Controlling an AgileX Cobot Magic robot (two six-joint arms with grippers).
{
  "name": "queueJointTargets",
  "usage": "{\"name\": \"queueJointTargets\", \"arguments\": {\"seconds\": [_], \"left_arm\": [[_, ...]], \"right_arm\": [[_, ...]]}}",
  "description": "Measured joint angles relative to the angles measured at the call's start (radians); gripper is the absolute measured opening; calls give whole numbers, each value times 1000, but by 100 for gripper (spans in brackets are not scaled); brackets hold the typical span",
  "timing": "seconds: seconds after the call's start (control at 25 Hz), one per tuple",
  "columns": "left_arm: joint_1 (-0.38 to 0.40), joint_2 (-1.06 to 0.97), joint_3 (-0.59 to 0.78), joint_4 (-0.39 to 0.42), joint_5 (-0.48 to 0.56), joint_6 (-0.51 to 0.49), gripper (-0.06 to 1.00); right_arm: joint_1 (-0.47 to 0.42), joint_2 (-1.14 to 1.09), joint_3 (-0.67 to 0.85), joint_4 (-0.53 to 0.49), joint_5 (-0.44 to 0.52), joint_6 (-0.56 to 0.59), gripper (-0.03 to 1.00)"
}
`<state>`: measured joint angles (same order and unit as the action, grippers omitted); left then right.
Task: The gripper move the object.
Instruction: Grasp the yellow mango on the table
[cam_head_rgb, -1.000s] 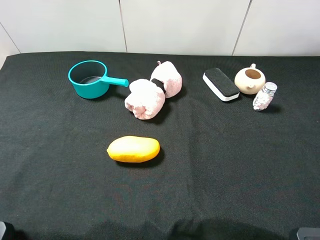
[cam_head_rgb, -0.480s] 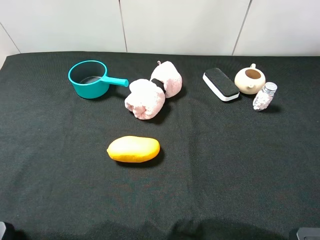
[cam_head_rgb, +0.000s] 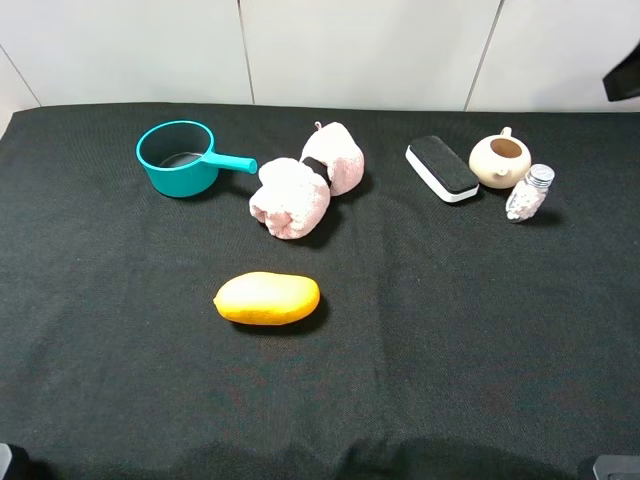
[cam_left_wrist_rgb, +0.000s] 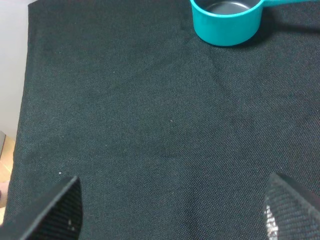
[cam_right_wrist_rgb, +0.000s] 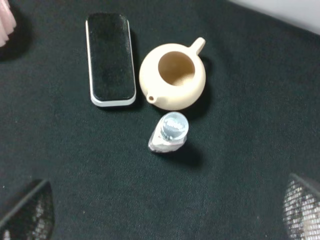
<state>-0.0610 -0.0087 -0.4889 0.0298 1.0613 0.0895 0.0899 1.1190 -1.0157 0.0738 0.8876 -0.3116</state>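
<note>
My left gripper (cam_left_wrist_rgb: 172, 212) hung with its two fingers spread wide and nothing between them, above bare black cloth (cam_left_wrist_rgb: 125, 125). A teal pot (cam_left_wrist_rgb: 227, 22) stood beyond it. My right gripper (cam_right_wrist_rgb: 165, 212) was also spread and empty. It looked down on a black eraser (cam_right_wrist_rgb: 110, 59), a cream teapot (cam_right_wrist_rgb: 173, 76) just beside it, and a small bottle (cam_right_wrist_rgb: 170, 131) near the teapot's spout.

Neither wrist view showed the mango (cam_head_rgb: 267, 298), so I judged the task hardly begun. Nothing had been grasped, and the approach, the grip and the carry were all left to do.

In the high view the mango lay on its side on the cloth, left of the middle and toward the near edge. It was well apart from the pink plush rolls (cam_head_rgb: 300, 185) behind it and from the teal pot further back. It looked smooth and yellow-orange, oblong with rounded ends, with its long axis running across the view. It lay on my left arm's side, so I judged that arm the better placed to reach it.
</note>
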Motion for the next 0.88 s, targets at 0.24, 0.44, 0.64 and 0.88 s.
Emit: {"name": "queueJointTargets", "arguments": {"seconds": [0.24, 0.44, 0.64, 0.88], "left_arm": [[0, 0, 0, 0, 0, 0, 79], [0, 0, 0, 0, 0, 0, 79], [0, 0, 0, 0, 0, 0, 79], [0, 0, 0, 0, 0, 0, 79]], "right_arm": [[0, 122, -74, -5, 0, -3, 69], [0, 200, -105, -6, -5, -23, 69], [0, 269, -113, 16, -46, -58, 69], [0, 344, -113, 49, -81, -102, 69]]}}
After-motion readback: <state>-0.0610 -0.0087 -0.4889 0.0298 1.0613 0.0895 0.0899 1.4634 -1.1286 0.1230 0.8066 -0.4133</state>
